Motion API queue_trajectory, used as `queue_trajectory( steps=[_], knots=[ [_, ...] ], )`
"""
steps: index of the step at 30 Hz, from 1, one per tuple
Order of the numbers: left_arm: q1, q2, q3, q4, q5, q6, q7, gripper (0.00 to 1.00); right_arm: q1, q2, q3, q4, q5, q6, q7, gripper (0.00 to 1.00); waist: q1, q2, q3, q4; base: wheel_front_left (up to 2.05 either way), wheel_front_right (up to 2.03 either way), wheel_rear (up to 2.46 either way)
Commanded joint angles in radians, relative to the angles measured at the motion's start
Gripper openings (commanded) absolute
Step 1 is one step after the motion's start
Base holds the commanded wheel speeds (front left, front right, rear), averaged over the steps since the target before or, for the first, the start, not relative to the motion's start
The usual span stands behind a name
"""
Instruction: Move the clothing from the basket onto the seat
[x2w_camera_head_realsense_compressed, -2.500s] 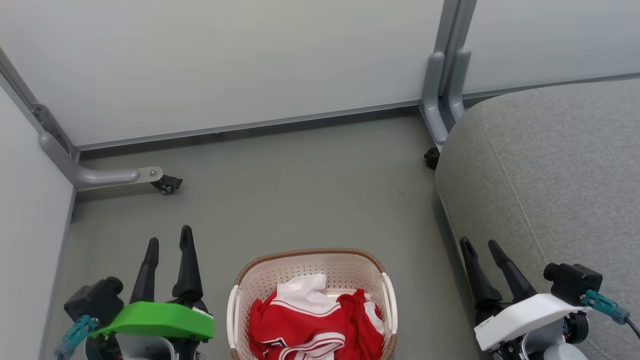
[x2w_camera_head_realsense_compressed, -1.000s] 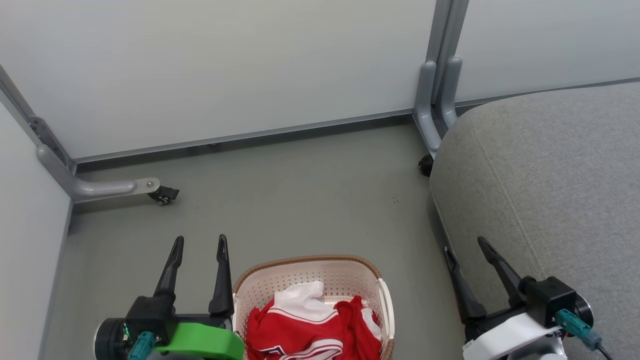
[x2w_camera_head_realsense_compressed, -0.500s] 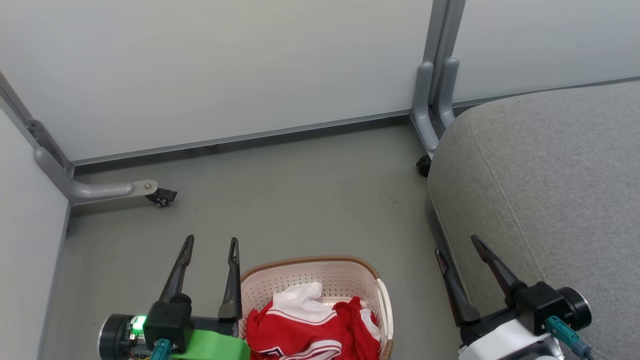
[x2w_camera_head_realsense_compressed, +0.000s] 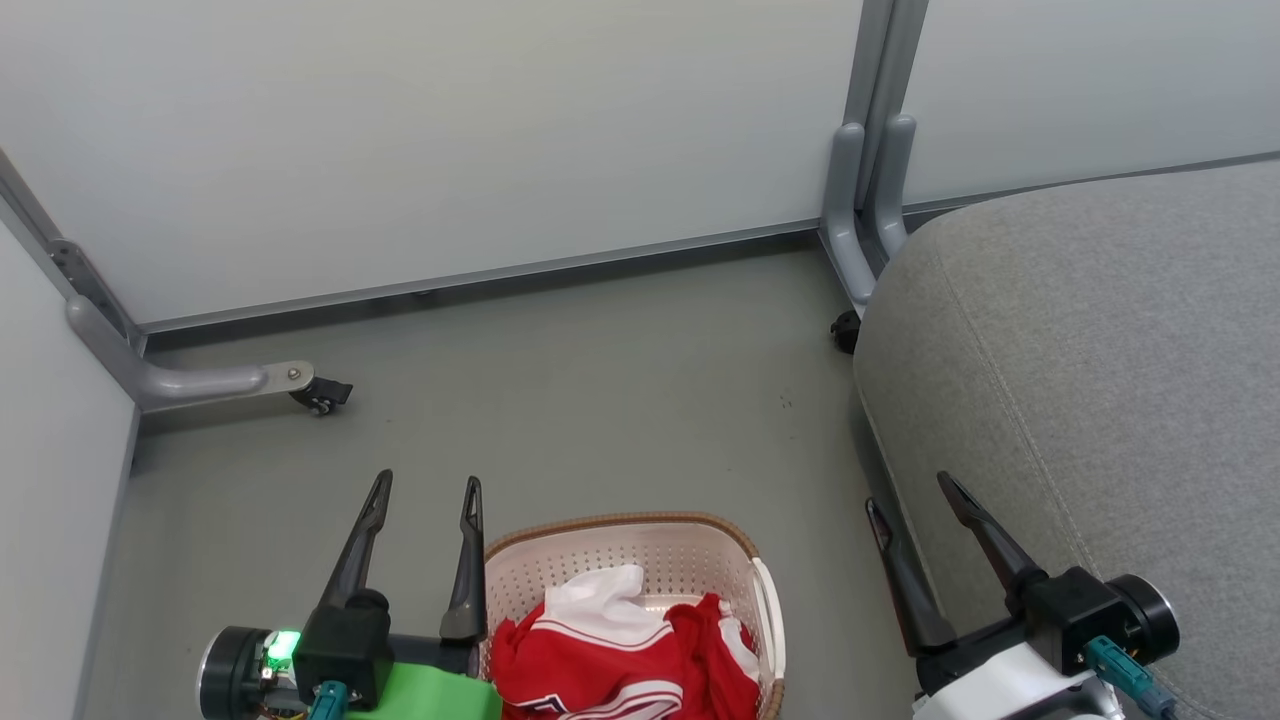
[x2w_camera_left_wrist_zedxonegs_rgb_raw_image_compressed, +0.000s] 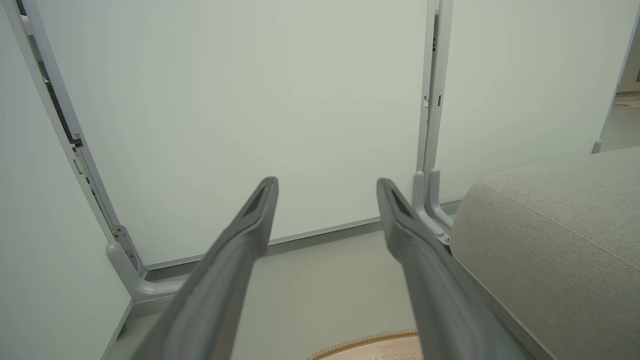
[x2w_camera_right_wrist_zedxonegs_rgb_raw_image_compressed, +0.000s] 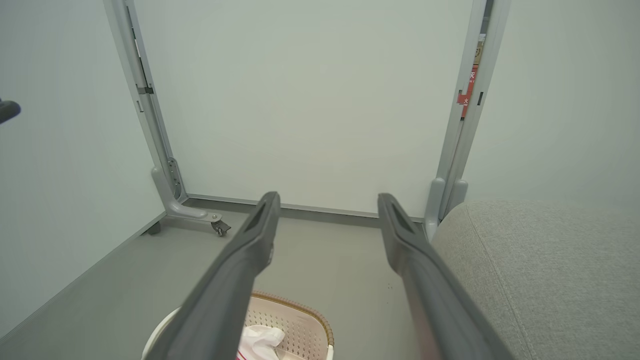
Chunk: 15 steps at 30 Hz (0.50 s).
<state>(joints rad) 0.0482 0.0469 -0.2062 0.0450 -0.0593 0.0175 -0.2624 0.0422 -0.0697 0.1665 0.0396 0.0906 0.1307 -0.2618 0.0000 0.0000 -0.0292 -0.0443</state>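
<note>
The cream basket (x2w_camera_head_realsense_compressed: 640, 552) with a brown rim sits on the floor at the bottom centre of the head view; its rim also peeks into the left wrist view (x2w_camera_left_wrist_zedxonegs_rgb_raw_image_compressed: 370, 342) and the right wrist view (x2w_camera_right_wrist_zedxonegs_rgb_raw_image_compressed: 295, 310). Red clothing (x2w_camera_head_realsense_compressed: 625, 665) with white trim lies bunched inside it. The grey seat (x2w_camera_head_realsense_compressed: 1100, 380) fills the right side. My left gripper (x2w_camera_head_realsense_compressed: 427, 486) stands open just left of the basket, holding nothing. My right gripper (x2w_camera_head_realsense_compressed: 908, 490) is open beside the seat's near edge, empty.
White partition panels (x2w_camera_head_realsense_compressed: 450, 130) close off the back and left. Their grey feet with castors (x2w_camera_head_realsense_compressed: 320, 395) stand on the floor, and a post foot (x2w_camera_head_realsense_compressed: 860, 220) rises by the seat's far corner. Grey floor (x2w_camera_head_realsense_compressed: 600, 400) lies between basket and wall.
Both grippers have rolled so their fingers lie level, side by side, and the left one has shifted right toward the basket. The camera has tilted slightly, sliding the scene down and left.
</note>
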Motion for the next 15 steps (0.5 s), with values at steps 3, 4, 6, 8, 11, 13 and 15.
queue_trajectory(
  steps=[3,4,6,8,11,13,15],
  knots=[
    [0.011,0.006,0.001,0.002,-0.002,-0.004,-0.004,1.0,0.01,0.002,0.0,-0.001,0.005,0.0,-0.005,1.0,0.0,0.0,-0.001,0.0,0.0,0.0,0.0],
    [0.01,0.006,0.002,0.002,-0.003,-0.005,-0.004,1.0,0.009,0.002,0.0,-0.001,0.006,0.0,-0.005,1.0,0.0,0.0,-0.001,-0.001,0.0,0.0,0.0],
    [0.008,0.006,0.003,0.002,-0.005,-0.005,-0.004,1.0,0.007,0.003,0.0,0.0,0.007,0.0,-0.005,1.0,0.0,0.0,0.0,-0.001,0.0,0.0,0.0],
    [0.007,0.006,0.003,0.003,-0.006,-0.006,-0.004,1.0,0.004,0.003,0.0,0.0,0.007,0.0,-0.005,1.0,0.0,0.0,0.002,-0.003,0.0,0.0,0.0],
    [0.008,0.006,0.003,0.004,-0.007,-0.009,-0.004,1.0,0.001,0.003,0.0,-0.002,0.008,0.0,-0.005,1.0,0.0,0.0,0.012,-0.006,0.0,0.0,0.0],
    [0.006,0.006,0.001,0.005,-0.004,-0.015,-0.004,1.0,-0.002,0.003,0.0,-0.002,0.01,0.0,-0.005,1.0,0.0,0.0,0.023,-0.008,0.0,0.0,0.0],
    [0.002,0.006,-0.003,0.01,-0.006,-0.017,-0.004,1.0,-0.006,0.003,-0.003,-0.003,0.009,0.0,-0.005,1.0,0.0,0.0,0.036,-0.01,0.0,0.0,0.0]
  ],
)
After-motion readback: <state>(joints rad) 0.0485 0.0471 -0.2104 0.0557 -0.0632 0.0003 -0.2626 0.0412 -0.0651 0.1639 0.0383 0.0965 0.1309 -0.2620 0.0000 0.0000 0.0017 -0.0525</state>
